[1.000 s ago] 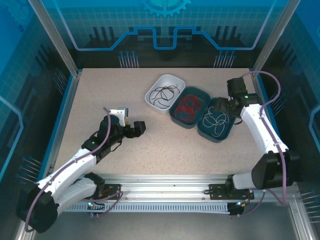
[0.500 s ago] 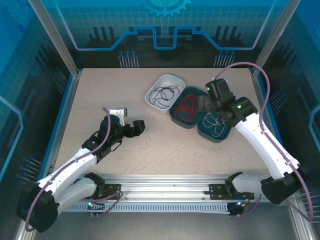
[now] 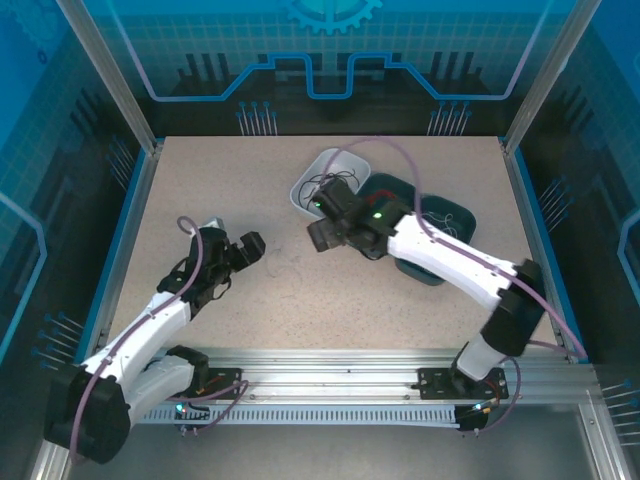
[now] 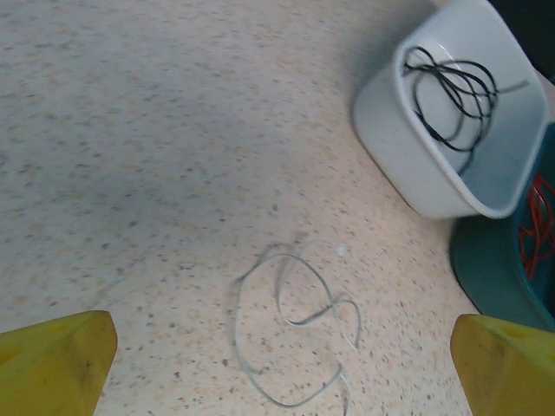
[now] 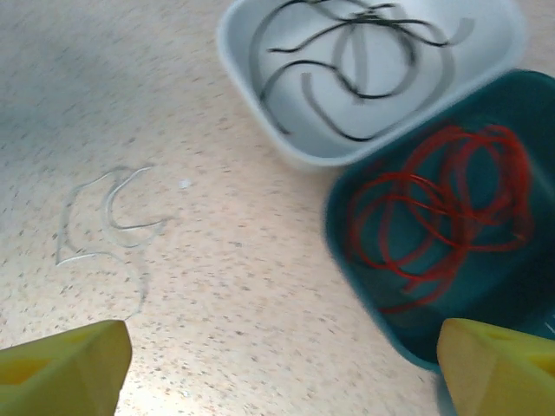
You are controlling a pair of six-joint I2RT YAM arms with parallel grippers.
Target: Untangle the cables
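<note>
White cable [image 4: 303, 322] | on tabletop [image 4: 130, 130] between left gripper [image 3: 247, 248] and right gripper [image 3: 320, 238] | both spread, empty

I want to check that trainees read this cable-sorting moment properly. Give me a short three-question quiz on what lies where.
1. True or false: the red cable lies in the white bin.
2. Pick one. The pale loose cable lies: A) on the bare table; B) inside the white bin; C) pinched in a hand.
3. Fill in: the white bin holds a ___ cable.

Key
1. False: it lies in the teal bin beside the white one.
2. A.
3. Black: the black cable.
</note>
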